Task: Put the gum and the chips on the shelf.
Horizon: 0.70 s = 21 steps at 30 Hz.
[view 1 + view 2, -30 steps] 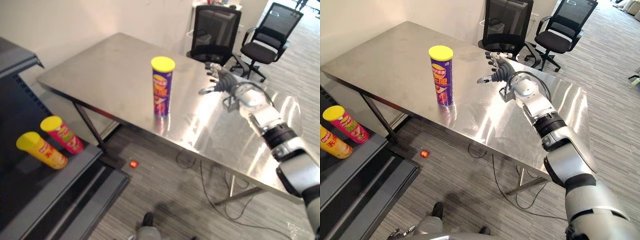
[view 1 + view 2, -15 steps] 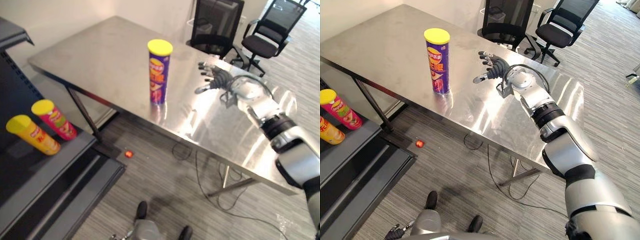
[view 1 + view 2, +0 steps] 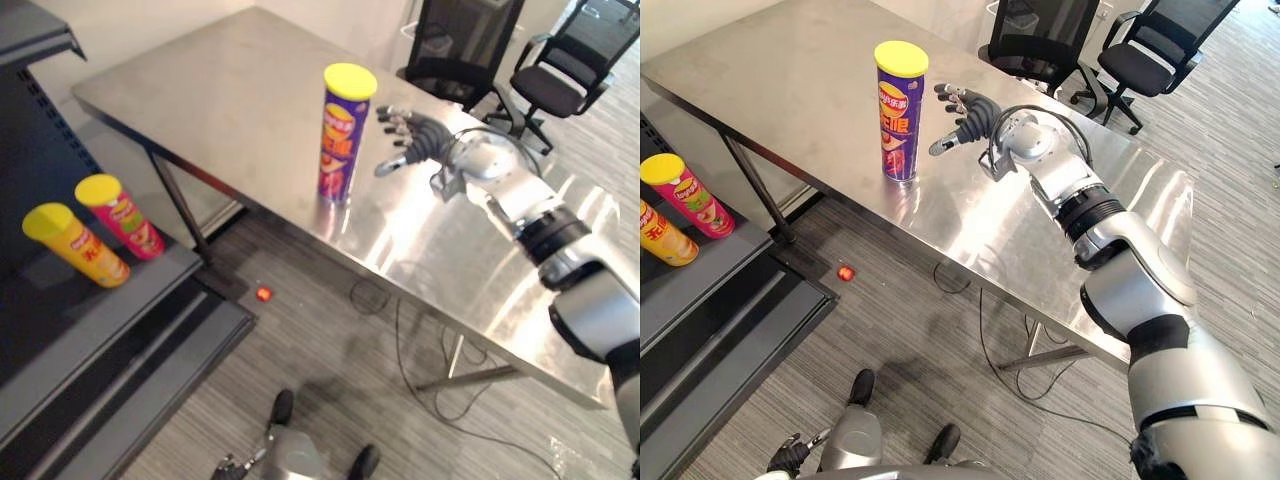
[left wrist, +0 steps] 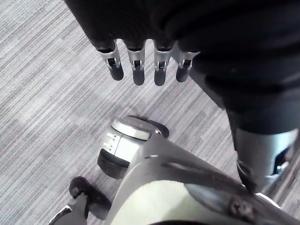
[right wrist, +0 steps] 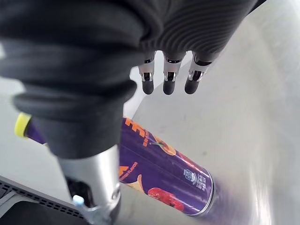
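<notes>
Right hand [image 3: 975,113] is open: fingers straight and spread, thumb out, nothing in it. It hovers over the steel table [image 3: 770,80], palm turned toward the purple chips can [image 3: 900,112]. The can stands upright just beside the thumb, and we see a small gap between them, no contact. So we read this as the reach and the grasp is not yet made. On the far side of the can from the hand, well apart and lower, is the dark shelf [image 3: 70,330]. A yellow can [image 3: 76,246] and a red can [image 3: 121,218] stand upright on it, side by side. Those look placed already, but that's our guess. Below the table edge, between hand and shelf, a small red object [image 3: 264,294] sits on the floor, and we can't tell what it is. We can't spot the gum, so its status is unknown. Left hand [image 4: 137,65] hangs idle over the floor, fingers straight, holding nothing. Left to do, as we judge it: grip the purple can, carry it to the shelf, then find the gum.
</notes>
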{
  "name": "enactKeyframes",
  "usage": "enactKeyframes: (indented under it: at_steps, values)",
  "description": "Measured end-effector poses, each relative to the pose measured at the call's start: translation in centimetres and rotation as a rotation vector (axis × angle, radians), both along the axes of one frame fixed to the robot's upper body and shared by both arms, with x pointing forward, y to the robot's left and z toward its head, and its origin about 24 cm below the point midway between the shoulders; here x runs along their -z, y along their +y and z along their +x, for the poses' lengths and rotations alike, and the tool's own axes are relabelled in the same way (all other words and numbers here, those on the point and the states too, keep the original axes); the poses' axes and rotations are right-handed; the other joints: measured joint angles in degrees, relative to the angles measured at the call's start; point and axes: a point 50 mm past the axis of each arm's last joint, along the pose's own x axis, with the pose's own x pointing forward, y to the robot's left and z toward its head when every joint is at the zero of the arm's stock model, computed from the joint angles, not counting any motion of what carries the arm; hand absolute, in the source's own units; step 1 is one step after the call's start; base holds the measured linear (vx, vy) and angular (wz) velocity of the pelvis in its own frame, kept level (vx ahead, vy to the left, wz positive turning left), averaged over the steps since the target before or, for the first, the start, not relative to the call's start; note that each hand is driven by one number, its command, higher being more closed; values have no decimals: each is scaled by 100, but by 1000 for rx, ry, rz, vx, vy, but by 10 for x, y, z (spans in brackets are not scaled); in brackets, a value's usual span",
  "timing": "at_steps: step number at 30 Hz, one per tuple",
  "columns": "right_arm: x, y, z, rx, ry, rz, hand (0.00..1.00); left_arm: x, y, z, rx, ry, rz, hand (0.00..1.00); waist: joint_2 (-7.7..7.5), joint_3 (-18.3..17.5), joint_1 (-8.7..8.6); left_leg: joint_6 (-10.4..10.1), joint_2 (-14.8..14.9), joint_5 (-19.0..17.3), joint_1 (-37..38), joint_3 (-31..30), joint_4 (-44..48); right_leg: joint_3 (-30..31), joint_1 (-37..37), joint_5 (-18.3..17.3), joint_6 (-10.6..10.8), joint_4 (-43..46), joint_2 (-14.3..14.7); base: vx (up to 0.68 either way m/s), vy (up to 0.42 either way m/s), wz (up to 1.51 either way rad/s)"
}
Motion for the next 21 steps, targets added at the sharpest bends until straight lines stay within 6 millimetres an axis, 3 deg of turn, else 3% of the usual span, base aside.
enactKeyframes:
  at_steps: [5,14,21]
  values:
    - [-2,14,-1,-20,-11,17,0,-2,2,4,1,-17,8,0,-49,177,101,6,5,21,-6,14,7,-17,2,-1,2,-44,3,5,-3,-1]
    - [-23,13,-2,-6,-65,63,0,-8,4,22,3,-76,20,0,-187,423,339,5,8,22,-74,-6,33,-64,-16,6,3,-78,16,47,-9,2]
    - [-29,10,0,15,-70,128,0,-9,5,24,-32,-97,8,0,-210,562,449,-2,33,17,-104,-11,34,-99,-7,14,14,-125,46,34,-11,2]
